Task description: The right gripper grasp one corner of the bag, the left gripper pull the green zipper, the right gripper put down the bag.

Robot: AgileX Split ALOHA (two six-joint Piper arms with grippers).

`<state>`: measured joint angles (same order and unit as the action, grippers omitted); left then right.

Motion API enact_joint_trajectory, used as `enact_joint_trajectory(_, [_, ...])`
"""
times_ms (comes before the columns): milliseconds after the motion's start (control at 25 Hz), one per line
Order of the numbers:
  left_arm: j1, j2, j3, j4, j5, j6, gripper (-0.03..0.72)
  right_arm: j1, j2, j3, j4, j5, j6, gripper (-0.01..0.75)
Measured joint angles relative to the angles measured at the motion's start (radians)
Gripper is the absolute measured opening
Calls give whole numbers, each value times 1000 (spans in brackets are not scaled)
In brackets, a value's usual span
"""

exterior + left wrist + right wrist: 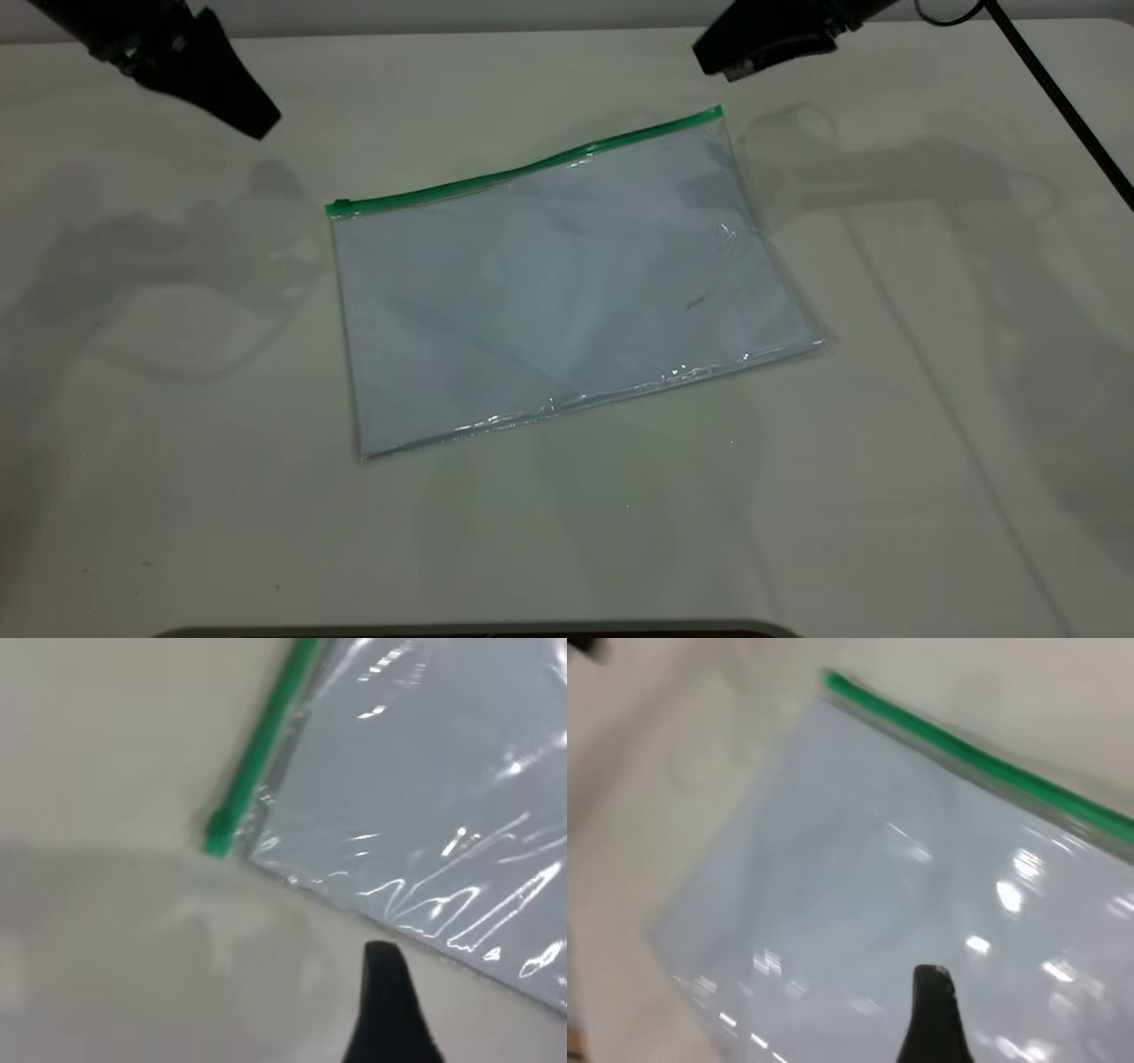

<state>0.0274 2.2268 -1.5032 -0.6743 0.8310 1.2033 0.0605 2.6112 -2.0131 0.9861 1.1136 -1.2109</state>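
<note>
One clear bag lies flat mid-table, with two grippers raised off it at the far corners.

The white table (886,496) carries a single bag (567,292) — a flat clear plastic pouch with white sheets inside, its long axis running left to right and tilted so the right end sits farther back. One green zipper (532,167) runs along the far long edge, its small slider tab (340,206) at the left end; the right-end corner (718,113) lies just below the right gripper (722,58). The left gripper (252,115) hangs apart from the bag, beyond the slider end. Neither claw touches the bag — whether either pair of jaws is parted cannot be told.
</note>
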Motion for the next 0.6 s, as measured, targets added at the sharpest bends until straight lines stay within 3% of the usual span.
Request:
enact_joint_trajectory(200, [0, -112, -90, 224, 26, -358, 585, 0, -115, -120, -236, 10, 180, 584])
enact_joint_trajectory(360, [0, -241, -159, 393, 100, -632, 587, 0, -253, -237, -408, 91, 361, 578])
enact_joint_trajectory(600, [0, -435, -199, 527, 261, -845, 588, 0, -475, -311, -584, 122, 604, 578])
